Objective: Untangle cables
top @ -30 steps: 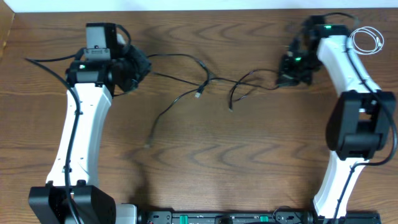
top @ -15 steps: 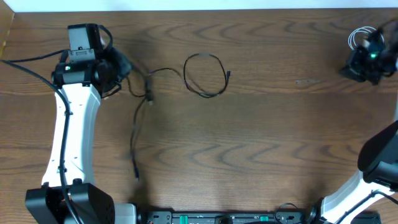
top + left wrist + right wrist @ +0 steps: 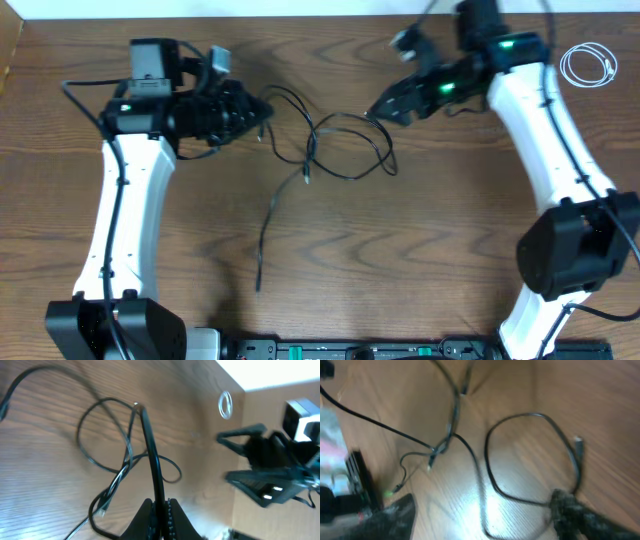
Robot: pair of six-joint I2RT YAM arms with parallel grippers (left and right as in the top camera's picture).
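Black cables (image 3: 152, 460); white cable (image 3: 565, 66) (coiled); brown wood-grain table (image 3: 420, 260); plug tips (image 3: 578, 440) possibly silver.

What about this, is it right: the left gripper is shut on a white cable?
No. The cable clamped in the shut left gripper is black, not white, as the left wrist view shows.
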